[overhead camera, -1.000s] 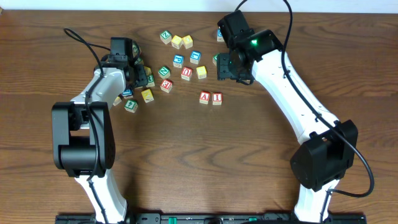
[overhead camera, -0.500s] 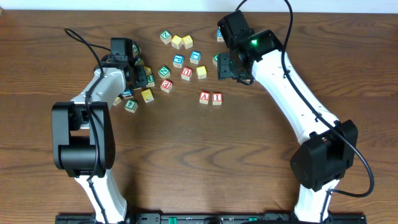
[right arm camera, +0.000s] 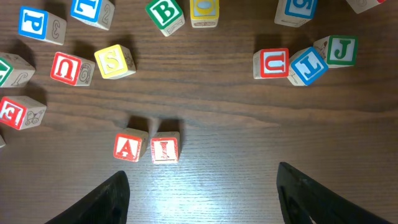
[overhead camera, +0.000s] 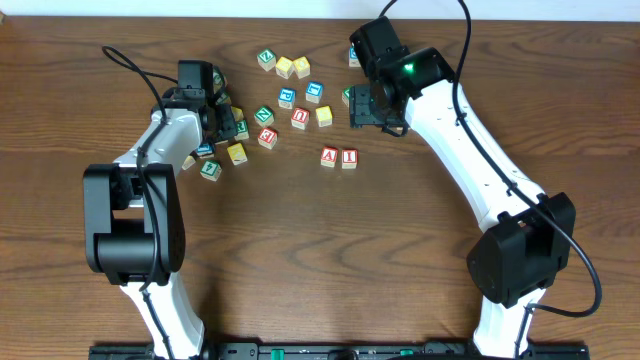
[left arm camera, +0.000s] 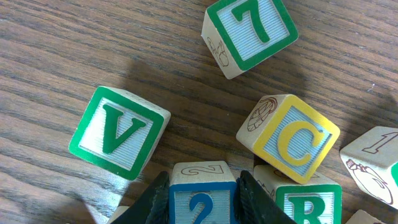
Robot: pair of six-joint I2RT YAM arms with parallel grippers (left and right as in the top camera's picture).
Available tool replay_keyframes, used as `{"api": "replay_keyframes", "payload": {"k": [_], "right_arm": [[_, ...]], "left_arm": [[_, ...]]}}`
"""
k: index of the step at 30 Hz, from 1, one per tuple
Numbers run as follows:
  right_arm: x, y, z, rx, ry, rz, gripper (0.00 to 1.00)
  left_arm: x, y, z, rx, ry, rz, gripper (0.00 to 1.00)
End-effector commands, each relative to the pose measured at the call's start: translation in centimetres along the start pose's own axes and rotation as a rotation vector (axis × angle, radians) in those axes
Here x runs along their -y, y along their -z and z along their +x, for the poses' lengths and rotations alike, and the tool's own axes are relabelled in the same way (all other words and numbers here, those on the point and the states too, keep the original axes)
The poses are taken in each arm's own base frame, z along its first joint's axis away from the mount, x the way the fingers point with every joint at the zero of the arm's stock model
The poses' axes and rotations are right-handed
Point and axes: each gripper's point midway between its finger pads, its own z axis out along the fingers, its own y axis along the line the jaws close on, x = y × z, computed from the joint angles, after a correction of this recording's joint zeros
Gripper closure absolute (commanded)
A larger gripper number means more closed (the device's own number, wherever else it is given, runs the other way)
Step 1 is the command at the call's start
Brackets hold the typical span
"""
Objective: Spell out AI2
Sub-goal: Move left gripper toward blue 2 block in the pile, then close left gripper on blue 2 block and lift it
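the left jaws are pinching the blue 2 block [left arm camera: 202,202], a dark finger pressed flat against each side face, with the digit facing up. it sits low in the crowded cluster on the left side of the surface [overhead camera: 320,250], well apart from the red a block [right arm camera: 129,147] and red i block [right arm camera: 165,149], which stand side by side in the open middle with a thin gap or none between them. the right jaws are spread wide and hold nothing, hanging above that pair. the step in hand looks like carrying the 2 over to finish the word. a straight lift first seems wise: the green r block [left arm camera: 308,205] is just beside the right finger, and the yellow c block [left arm camera: 289,138] and green v block [left arm camera: 118,140] are near, so a sideways drag would likely shove them. once clear, carry it to the side of the i away from the a, turn the wrist so the digit reads the same way as the letters, and line its edges up with theirs. the right arm probably needs to move off so the spot is free. set the block flat before releasing, so it does not knock the i.
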Motion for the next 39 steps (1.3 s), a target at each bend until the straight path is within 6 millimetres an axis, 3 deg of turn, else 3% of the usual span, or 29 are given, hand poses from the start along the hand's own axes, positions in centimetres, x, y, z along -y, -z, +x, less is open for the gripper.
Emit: {"api": "replay_keyframes", "payload": {"k": [1, 8, 17, 20, 24, 31, 39], "right_arm": [[0.2, 0.5, -0.4, 0.020, 0.008, 0.012, 0.30], [0.2, 0.5, -0.4, 0.020, 0.008, 0.012, 0.30], [0.3, 0.5, -0.4, 0.022, 0.007, 0.016, 0.29], [0.7, 0.4, -0.9, 0.037, -0.001, 0.031, 0.18], [1.8, 0.3, -2.0, 0.062, -0.033, 0.031, 0.16], [6.3, -0.1, -3.6, 0.068, -0.167, 0.057, 0.15], [11.4, -0.5, -4.4, 0.035, -0.291, 0.046, 0.15]], "left_arm": [[0.0, 0.6, -0.5, 0.005, 0.013, -0.005, 0.81], [0.3, 3.3, -1.8, 0.055, 0.024, 0.010, 0.87], [0.4, 4.4, -2.0, 0.064, 0.057, 0.015, 0.88], [1.0, 5.4, -2.0, 0.072, 0.042, 0.024, 0.87], [2.7, 7.6, -2.1, 0.101, 0.010, 0.050, 0.87], [8.3, 11.1, -0.5, 0.124, -0.103, 0.126, 0.87], [18.0, 12.8, 4.5, 0.114, -0.247, 0.258, 0.87]]}}
